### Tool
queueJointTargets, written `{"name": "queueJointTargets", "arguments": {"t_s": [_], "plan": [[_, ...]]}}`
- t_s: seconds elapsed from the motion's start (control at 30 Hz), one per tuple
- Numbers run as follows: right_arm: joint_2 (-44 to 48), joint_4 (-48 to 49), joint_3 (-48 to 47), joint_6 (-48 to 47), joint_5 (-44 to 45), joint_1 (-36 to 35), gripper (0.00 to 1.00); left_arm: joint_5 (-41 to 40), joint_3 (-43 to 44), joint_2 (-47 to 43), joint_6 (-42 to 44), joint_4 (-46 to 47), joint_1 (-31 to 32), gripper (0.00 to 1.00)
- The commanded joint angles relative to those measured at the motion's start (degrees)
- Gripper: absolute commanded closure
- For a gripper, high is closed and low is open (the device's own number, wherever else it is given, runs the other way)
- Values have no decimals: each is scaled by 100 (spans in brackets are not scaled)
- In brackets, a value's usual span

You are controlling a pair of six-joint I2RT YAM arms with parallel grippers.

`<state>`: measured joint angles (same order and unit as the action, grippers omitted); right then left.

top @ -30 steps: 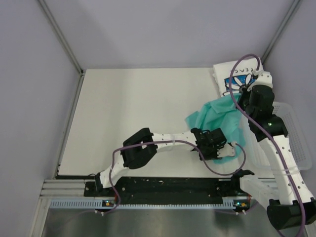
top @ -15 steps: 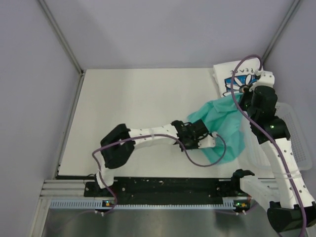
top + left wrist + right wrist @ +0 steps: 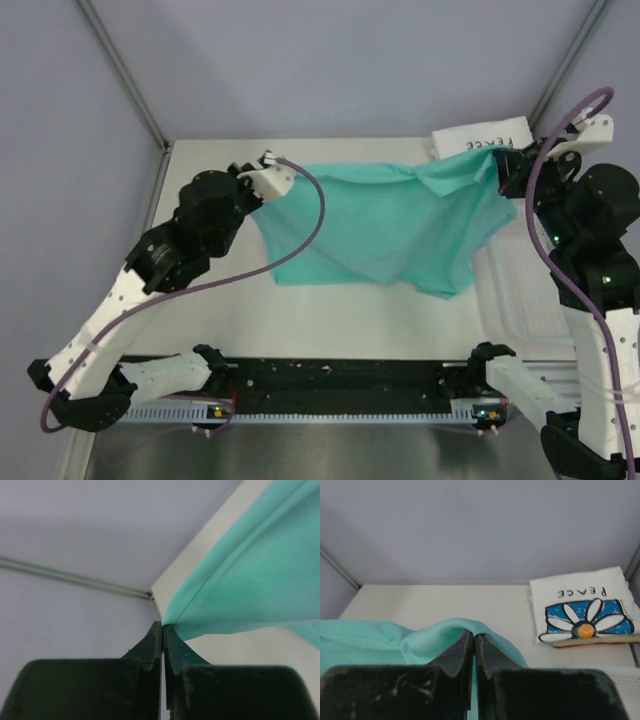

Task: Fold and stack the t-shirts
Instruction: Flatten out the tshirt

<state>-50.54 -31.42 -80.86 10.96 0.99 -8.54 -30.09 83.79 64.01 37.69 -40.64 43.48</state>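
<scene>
Toward the far left corner of the pale worktop [image 3: 220,290], the left claw [image 3: 268,162] is raised, its dark fingers pinched together on one corner of the plain teal-green cloth t-shirt [image 3: 390,225]. From there the shirt stretches taut along the far edge of the worktop and hangs in loose folds toward the middle; whether its lower edge touches the surface cannot be told. At the shirt's other end, near the far right corner, the right claw [image 3: 497,168] is clamped shut on a bunched fold of the same cloth. Just beyond it, in the far right corner, lies the folded white t-shirt with a blue-and-white daisy print and the word "PEACE" [image 3: 582,610]. A white plastic mesh basket [image 3: 520,300] sits along the right edge of the worktop, partly under the right arm
</scene>
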Motion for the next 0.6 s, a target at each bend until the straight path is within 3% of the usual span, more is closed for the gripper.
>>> {"name": "queueJointTargets", "arguments": {"t_s": [0.0, 0.1, 0.27, 0.47, 0.57], "plan": [[194, 4, -755, -24, -1223, 36, 100, -1340, 286, -686, 880, 532, -42, 100], [334, -66, -1045, 29, -1557, 36, 100, -1465, 839, -1021, 985, 251, -68, 100], [580, -127, -1458, 248, -2207, 36, 100, -613, 1622, -1382, 871, -628, -165, 100], [721, -154, -1898, 573, -2946, 36, 100, -499, 2342, -1426, 1012, -638, -174, 100], [722, -154, -2109, 635, -2904, 45, 100, -340, 2721, -1409, 951, -717, -174, 100]]}}
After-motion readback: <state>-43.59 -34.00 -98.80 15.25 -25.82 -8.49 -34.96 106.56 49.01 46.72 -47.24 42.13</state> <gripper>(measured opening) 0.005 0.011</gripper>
